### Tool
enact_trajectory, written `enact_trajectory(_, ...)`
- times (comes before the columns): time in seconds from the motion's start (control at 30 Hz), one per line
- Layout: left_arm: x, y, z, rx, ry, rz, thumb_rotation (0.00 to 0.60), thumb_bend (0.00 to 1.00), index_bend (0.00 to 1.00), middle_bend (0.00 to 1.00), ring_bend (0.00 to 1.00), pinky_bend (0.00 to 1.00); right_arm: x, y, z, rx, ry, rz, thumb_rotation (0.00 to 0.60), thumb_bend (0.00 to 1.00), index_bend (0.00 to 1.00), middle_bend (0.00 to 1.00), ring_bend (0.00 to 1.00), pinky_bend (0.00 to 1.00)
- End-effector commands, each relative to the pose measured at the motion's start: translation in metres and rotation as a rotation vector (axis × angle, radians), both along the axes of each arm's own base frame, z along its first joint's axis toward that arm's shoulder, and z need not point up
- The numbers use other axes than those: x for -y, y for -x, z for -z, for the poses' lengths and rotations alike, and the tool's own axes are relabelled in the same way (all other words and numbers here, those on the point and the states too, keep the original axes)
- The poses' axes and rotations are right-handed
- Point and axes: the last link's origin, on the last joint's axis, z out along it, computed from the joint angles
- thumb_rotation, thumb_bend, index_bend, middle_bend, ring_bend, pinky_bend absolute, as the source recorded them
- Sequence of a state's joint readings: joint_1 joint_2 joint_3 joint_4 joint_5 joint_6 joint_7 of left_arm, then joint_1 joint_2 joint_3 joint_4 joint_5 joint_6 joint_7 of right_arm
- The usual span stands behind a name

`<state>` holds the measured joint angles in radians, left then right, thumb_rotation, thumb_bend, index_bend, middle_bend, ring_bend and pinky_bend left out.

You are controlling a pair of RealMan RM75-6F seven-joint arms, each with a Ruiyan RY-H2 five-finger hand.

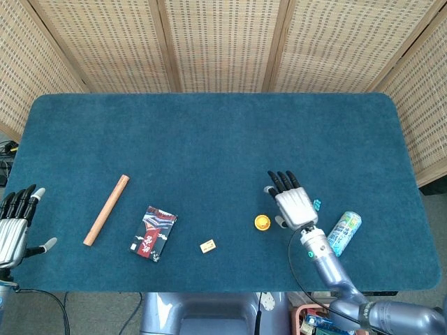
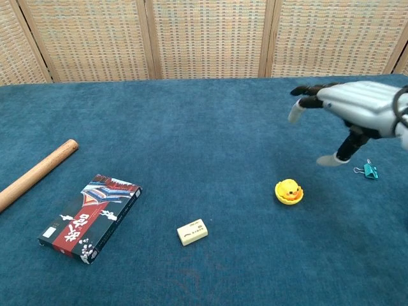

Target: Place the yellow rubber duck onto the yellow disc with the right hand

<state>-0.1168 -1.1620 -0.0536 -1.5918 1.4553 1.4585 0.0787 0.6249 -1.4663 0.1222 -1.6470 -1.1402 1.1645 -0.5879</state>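
The yellow rubber duck (image 2: pixel 289 190) (image 1: pixel 262 222) sits upright on the yellow disc (image 2: pixel 289 198), which shows as a thin rim under it on the blue table. My right hand (image 2: pixel 354 108) (image 1: pixel 293 204) hovers above and to the right of the duck, fingers spread, holding nothing. My left hand (image 1: pixel 14 223) stays at the table's near left edge, fingers apart and empty; only the head view shows it.
A teal binder clip (image 2: pixel 368 169) lies just right of the right hand, and a drink can (image 1: pixel 342 234) beyond it. A small cream block (image 2: pixel 192 232), a dark printed box (image 2: pixel 90 217) and a wooden stick (image 2: pixel 37 173) lie to the left.
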Motion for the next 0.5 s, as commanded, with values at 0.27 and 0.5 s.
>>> enact_trajectory(0.27,-0.001,0.004,0.000,-0.004,-0.005,-0.019,0.600,0.12,0.00,0.00,0.00,0.00,-0.057,0.080,-0.060,0.088,0.143,0.078,0.600,0.19,0.00,0.00,0.00,0.00)
enact_trajectory(0.5,0.000,0.004,-0.001,-0.012,-0.015,-0.026,0.600,0.12,0.00,0.00,0.00,0.00,-0.084,0.112,-0.072,0.132,0.222,0.107,0.600,0.19,0.00,0.00,0.00,0.00)
